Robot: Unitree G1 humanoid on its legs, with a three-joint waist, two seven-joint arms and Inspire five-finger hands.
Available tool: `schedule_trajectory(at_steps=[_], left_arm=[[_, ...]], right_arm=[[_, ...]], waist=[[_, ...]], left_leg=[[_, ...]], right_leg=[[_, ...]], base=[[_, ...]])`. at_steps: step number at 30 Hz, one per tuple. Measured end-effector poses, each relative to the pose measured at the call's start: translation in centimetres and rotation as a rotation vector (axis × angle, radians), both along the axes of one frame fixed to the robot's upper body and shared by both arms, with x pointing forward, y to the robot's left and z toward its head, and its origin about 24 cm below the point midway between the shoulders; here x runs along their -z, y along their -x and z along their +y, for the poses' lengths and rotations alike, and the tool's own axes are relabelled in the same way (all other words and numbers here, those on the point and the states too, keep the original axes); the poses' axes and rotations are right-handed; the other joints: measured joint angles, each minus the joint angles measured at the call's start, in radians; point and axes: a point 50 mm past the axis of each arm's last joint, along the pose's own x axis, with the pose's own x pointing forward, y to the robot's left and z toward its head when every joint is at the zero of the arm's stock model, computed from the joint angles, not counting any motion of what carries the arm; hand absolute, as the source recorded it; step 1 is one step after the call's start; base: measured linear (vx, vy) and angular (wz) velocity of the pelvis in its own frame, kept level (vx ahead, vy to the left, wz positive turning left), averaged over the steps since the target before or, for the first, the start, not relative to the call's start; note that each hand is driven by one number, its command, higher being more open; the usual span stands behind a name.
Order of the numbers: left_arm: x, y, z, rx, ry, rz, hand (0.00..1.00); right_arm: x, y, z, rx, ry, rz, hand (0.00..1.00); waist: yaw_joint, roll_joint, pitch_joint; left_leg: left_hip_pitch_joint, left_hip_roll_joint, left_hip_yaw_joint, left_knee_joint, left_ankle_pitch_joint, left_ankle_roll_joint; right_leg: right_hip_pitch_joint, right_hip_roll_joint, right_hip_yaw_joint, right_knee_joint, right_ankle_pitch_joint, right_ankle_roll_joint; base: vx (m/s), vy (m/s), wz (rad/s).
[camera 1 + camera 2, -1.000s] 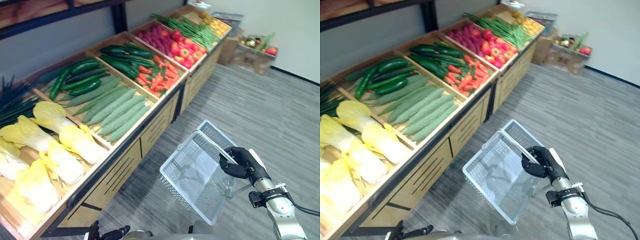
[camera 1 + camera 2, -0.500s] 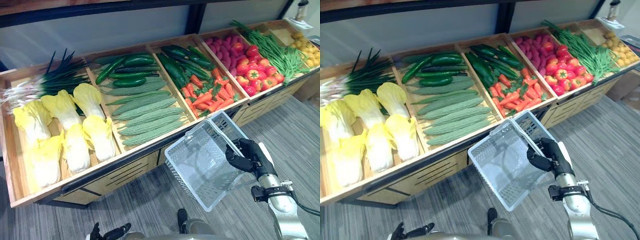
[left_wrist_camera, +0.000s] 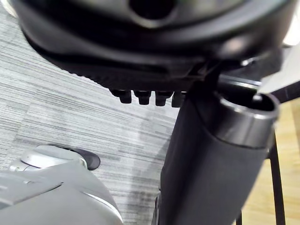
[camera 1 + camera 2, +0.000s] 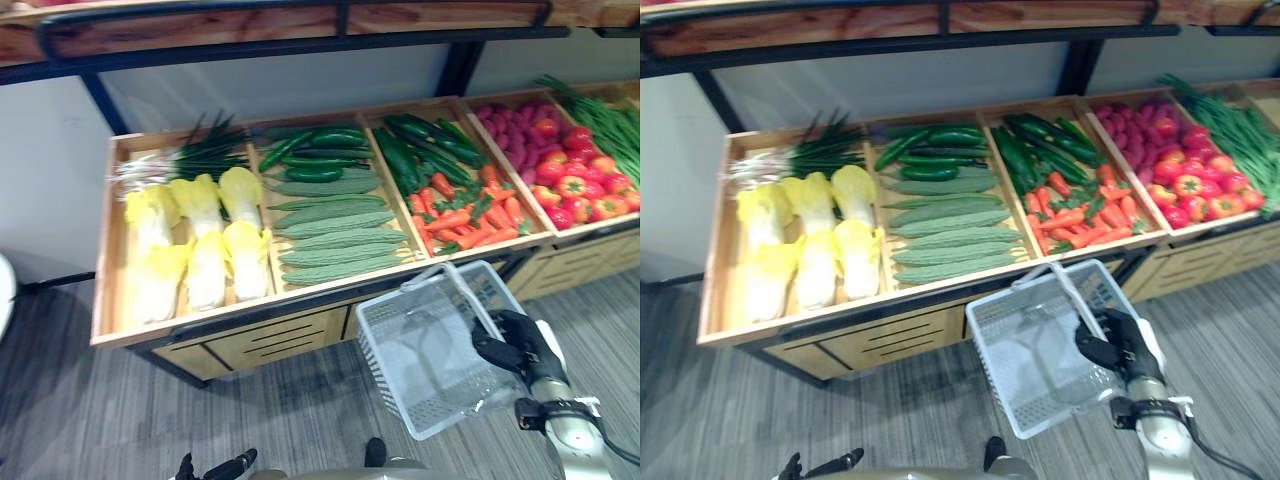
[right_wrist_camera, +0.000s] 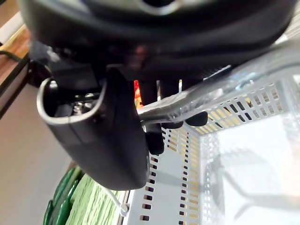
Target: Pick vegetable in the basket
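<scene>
In the left eye view the wooden bench [image 4: 130,335] ran across the far side, its compartments filled with pale cabbages [image 4: 200,250], ridged green gourds [image 4: 335,240] and carrots [image 4: 460,215], among other vegetables. The white mesh basket [image 4: 425,350] hung empty just near of the bench, in front of the gourd and carrot compartments. The right hand [image 4: 520,345] carried it by its handle [image 4: 470,310]. The left hand [image 4: 215,468] sat low at the near edge.

In the left wrist view the left hand's fingers [image 3: 145,97] hung relaxed over the grey floor [image 3: 61,112] and held nothing.

In the right wrist view the right hand's fingers [image 5: 155,140] were curled round the handle, with the basket's mesh wall beyond them.

The step in hand looked like the approach: no vegetable was yet picked and all still lay on the bench. The next move would likely call for the free left hand to reach over the near rim to a vegetable.

Against the earlier frames the camera had swung to face the bench squarely, bringing its left end into sight. The basket stayed in the same grip.
</scene>
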Motion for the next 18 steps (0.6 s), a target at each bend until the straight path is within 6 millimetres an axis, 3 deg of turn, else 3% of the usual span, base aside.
schedule_trajectory(at_steps=[2, 10, 18], left_arm=[[0.0, 0.3, -0.1, -0.001, 0.007, 0.005, 1.0], [0.3, 1.9, -0.1, -0.054, 0.026, 0.044, 1.0], [-0.1, -0.5, 0.6, -0.117, 0.018, -0.039, 1.0]], right_arm=[[0.0, 0.7, -1.2, 0.091, 0.012, -0.006, 0.0], [2.0, 2.1, -1.3, 0.188, -0.016, 0.053, 0.0], [4.2, 3.3, -1.1, 0.233, -0.069, 0.148, 0.0]], waist=[[-0.003, 0.019, 0.003], [-0.01, 0.022, 0.002], [-0.009, 0.02, 0.004]], left_leg=[[0.015, -0.006, 0.006, -0.057, 0.004, -0.005], [0.026, -0.039, 0.053, -0.09, -0.002, 0.002], [0.052, -0.042, 0.06, -0.107, -0.001, 0.004]], right_leg=[[0.0, -0.004, -0.01, -0.004, 0.008, 0.012], [0.017, -0.019, 0.048, -0.088, 0.069, 0.037], [0.029, -0.019, 0.055, -0.092, 0.072, 0.034]], base=[[-0.12, 0.077, 0.34], [-0.01, 0.062, -0.13], [0.1, 0.041, -0.02]])
